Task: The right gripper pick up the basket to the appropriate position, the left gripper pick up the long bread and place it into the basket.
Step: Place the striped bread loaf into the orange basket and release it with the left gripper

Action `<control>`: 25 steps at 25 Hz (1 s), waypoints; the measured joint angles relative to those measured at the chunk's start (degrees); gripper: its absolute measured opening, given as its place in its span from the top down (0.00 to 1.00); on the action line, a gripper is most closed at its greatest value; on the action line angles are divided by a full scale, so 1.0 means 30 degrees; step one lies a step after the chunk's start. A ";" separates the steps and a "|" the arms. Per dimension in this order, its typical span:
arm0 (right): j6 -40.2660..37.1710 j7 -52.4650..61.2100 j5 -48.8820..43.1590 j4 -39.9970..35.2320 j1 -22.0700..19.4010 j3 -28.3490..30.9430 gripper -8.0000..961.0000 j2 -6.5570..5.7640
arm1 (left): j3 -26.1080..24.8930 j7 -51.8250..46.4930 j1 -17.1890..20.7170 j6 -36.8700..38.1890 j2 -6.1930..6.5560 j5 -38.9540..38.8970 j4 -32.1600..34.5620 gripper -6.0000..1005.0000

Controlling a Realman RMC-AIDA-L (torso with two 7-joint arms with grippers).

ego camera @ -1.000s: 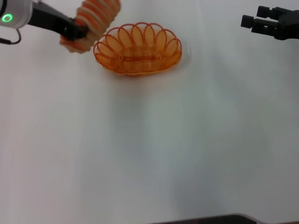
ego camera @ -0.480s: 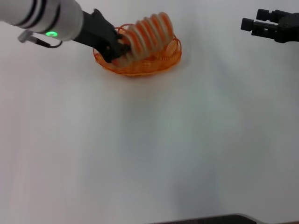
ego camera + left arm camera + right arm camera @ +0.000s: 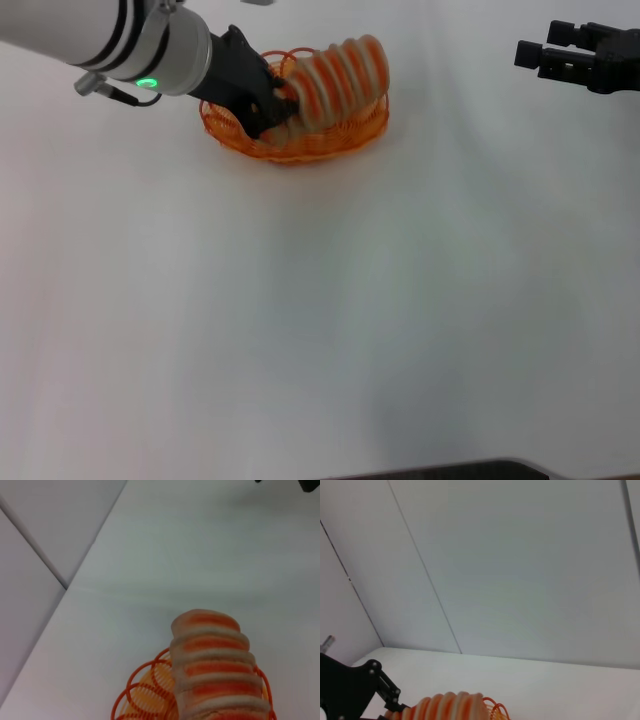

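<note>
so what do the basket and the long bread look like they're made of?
Basket: thin orange wire loops, see-through, probably coated metal or plastic. Long bread: matte tan with orange ridges, likely foam or soft plastic; held by the left hand over the basket.

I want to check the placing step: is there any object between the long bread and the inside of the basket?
Nothing visible does. The left gripper holds the long bread tilted over the basket, its lower end already inside the rim. The right gripper is far off to the side.
</note>
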 joint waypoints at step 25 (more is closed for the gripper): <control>0.0194 0.0651 -0.0206 -0.0169 0.0286 0.0062 0.12 0.0130 | 0.1108 -0.0924 0.0737 -0.2601 0.0047 0.0243 -0.0517 0.40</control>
